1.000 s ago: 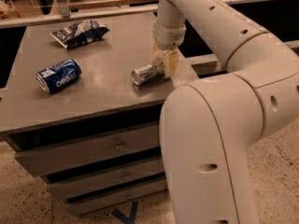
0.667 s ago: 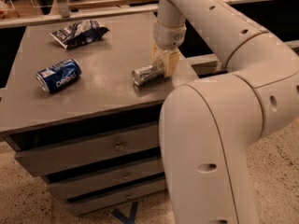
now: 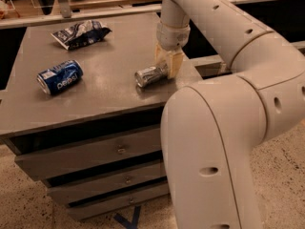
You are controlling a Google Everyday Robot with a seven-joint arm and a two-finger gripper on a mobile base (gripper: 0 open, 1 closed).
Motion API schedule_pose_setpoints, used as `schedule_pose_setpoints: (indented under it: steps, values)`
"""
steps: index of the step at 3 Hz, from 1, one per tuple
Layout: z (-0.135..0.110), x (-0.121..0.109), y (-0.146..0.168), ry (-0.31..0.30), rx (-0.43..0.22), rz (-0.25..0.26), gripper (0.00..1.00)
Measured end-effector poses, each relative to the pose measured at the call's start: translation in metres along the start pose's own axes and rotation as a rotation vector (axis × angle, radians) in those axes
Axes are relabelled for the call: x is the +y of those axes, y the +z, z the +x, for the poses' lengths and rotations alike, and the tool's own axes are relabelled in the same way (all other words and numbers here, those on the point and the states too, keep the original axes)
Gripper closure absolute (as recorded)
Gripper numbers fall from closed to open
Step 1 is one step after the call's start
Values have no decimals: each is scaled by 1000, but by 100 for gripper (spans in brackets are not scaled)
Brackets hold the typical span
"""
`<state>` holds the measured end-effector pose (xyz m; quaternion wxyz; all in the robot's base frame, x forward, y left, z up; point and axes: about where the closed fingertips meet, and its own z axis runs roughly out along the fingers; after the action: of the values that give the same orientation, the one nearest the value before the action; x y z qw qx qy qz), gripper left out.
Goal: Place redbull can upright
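Lying on its side near the right-hand part of the grey table (image 3: 95, 106), the redbull can (image 3: 148, 75) points its silver end toward the front left, while its other end sits between the two beige fingers (image 3: 175, 65) of the end effector (image 3: 168, 68). The end effector comes down from above on the white arm (image 3: 214, 23) and straddles that end of the can, one finger behind it and one in front (the can's body rests on the tabletop, not lifted). Well apart to the left, a blue Pepsi can (image 3: 59, 76) also lies on its side, its label facing up. Farther back on the left, a dark crumpled snack bag (image 3: 78, 32) lies flat near the table's rear edge. Below the tabletop, three grey drawers (image 3: 119, 149) with small round knobs are stacked, and the speckled floor (image 3: 28, 209) shows underneath.
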<state>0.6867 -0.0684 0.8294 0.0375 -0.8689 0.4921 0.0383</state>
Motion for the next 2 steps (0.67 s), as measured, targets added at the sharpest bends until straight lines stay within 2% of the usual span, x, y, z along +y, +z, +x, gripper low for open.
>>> schedule_pose_setpoints:
  steps: [1, 2]
  values:
    - [1, -9, 2, 0, 4, 31, 90]
    - [1, -9, 1, 0, 4, 31, 100]
